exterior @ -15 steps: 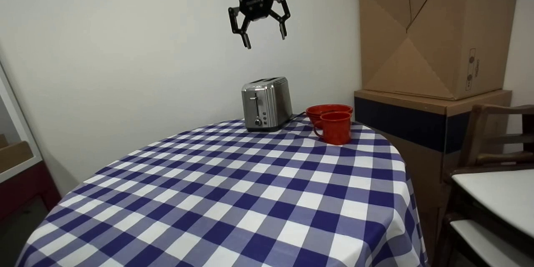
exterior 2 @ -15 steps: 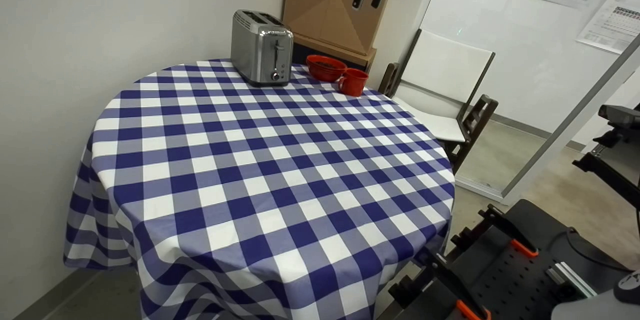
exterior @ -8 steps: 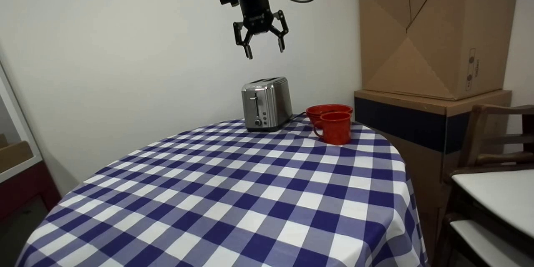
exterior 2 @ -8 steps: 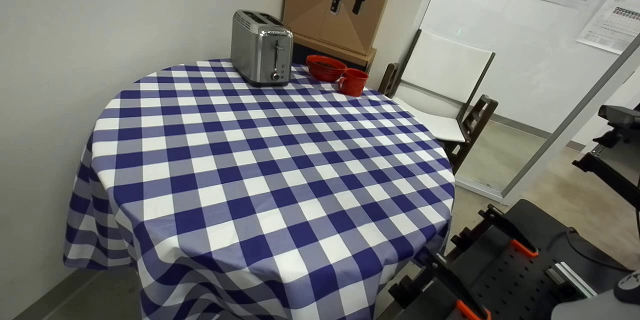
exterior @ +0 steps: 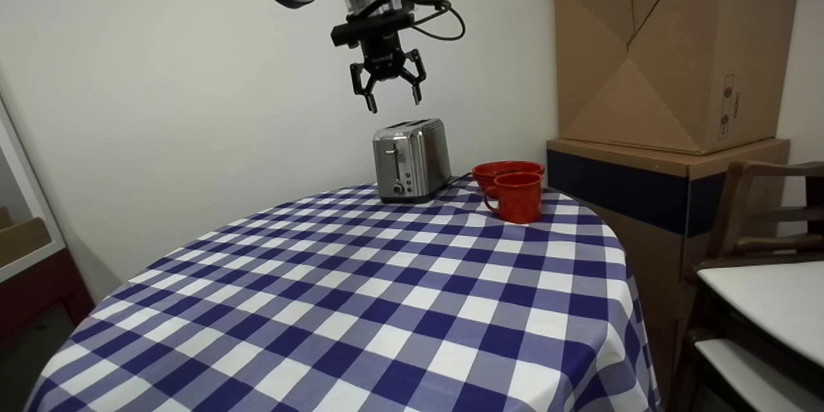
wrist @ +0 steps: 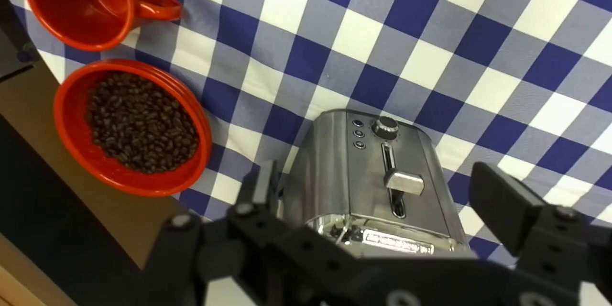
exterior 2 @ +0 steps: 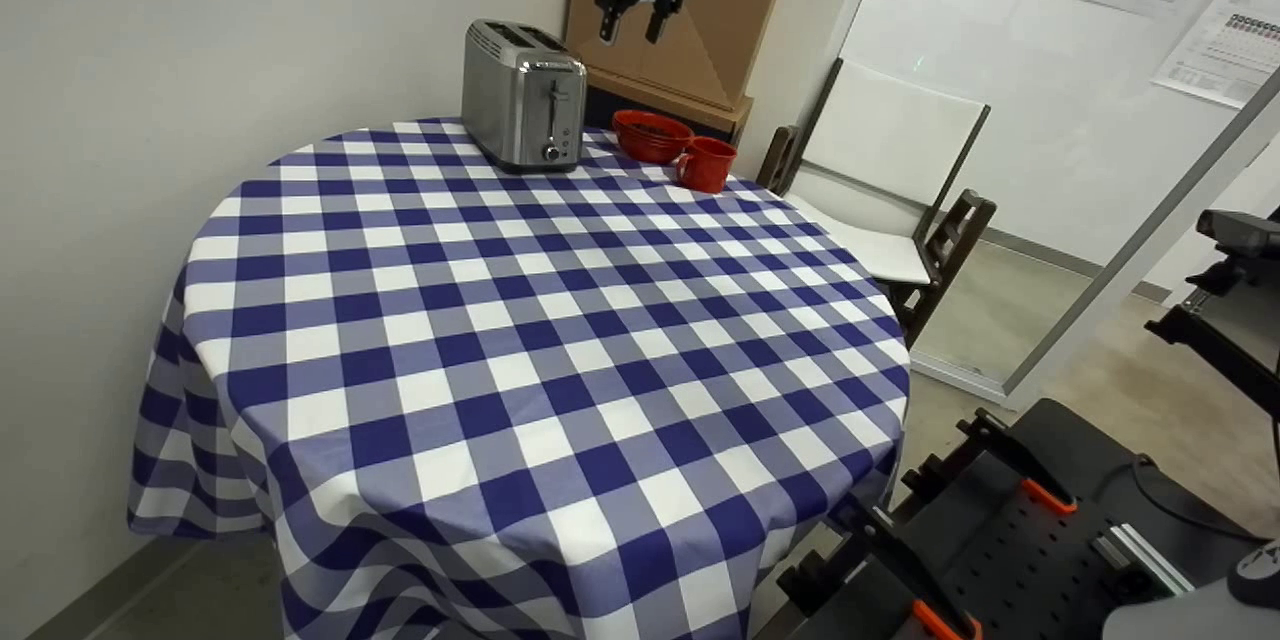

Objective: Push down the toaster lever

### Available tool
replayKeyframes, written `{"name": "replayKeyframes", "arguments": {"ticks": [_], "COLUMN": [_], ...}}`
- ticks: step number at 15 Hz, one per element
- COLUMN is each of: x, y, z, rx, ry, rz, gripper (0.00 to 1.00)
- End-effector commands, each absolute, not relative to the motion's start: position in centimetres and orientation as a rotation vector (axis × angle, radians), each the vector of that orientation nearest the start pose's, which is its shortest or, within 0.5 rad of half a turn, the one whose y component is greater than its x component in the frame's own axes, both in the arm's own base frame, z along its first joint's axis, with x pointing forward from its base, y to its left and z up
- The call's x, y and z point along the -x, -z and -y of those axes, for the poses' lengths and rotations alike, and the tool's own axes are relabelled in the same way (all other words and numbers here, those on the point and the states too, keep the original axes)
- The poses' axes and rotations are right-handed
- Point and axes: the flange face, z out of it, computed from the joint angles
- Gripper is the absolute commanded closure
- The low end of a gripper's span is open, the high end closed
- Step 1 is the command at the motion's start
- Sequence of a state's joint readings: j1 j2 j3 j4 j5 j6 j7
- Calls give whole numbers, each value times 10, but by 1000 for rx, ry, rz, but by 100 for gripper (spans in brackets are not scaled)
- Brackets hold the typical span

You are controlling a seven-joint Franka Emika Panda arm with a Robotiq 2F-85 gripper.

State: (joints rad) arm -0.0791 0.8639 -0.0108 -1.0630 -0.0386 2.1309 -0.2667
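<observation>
The silver toaster [exterior: 432,158] stands upright at the table's far edge, also seen in an exterior view [exterior 2: 490,100]. Its lever [exterior: 391,152] sits near the top of the front slot. In the wrist view the toaster [wrist: 330,172] and its lever [wrist: 405,182] lie between my open fingers in the picture. My gripper [exterior: 394,106] hangs fingers down, empty, above the toaster's top and apart from it. In an exterior view the gripper [exterior 2: 630,38] appears to the right of the toaster's top. The wrist view shows the gripper [wrist: 375,172] wide open; the toaster's top is partly hidden by it.
A red cup [exterior: 519,198] and a red bowl [wrist: 143,122] of brown beans stand beside the toaster on the checkered tablecloth [exterior 2: 500,320]. A white wall [exterior: 225,77] is behind. Cardboard boxes [exterior: 644,64] stand at the table's far corner. A chair [exterior 2: 890,160] is beyond.
My gripper has come down and closer to the toaster, leftward in an exterior view. More of the arm shows. The jaws stay open; toaster, lever, cup and bowl have not moved.
</observation>
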Motion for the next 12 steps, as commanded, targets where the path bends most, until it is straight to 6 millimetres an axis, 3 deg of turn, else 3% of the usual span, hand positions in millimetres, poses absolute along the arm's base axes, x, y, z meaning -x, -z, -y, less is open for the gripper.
{"name": "replayKeyframes", "arguments": {"ticks": [1,5,6,7,8,10,12], "x": [-809,-820,-823,-826,-828,-830,-832], "y": [-315,-283,-277,-271,-266,-258,-253], "z": [48,34,32,31,31,33,36], "rx": [3224,3241,3248,3254,3256,3257,3258], "ry": [398,439,470,496,517,537,549], "rz": [338,335,315,296,272,227,190], "gripper": [0,0,4,9,29,38,54]}}
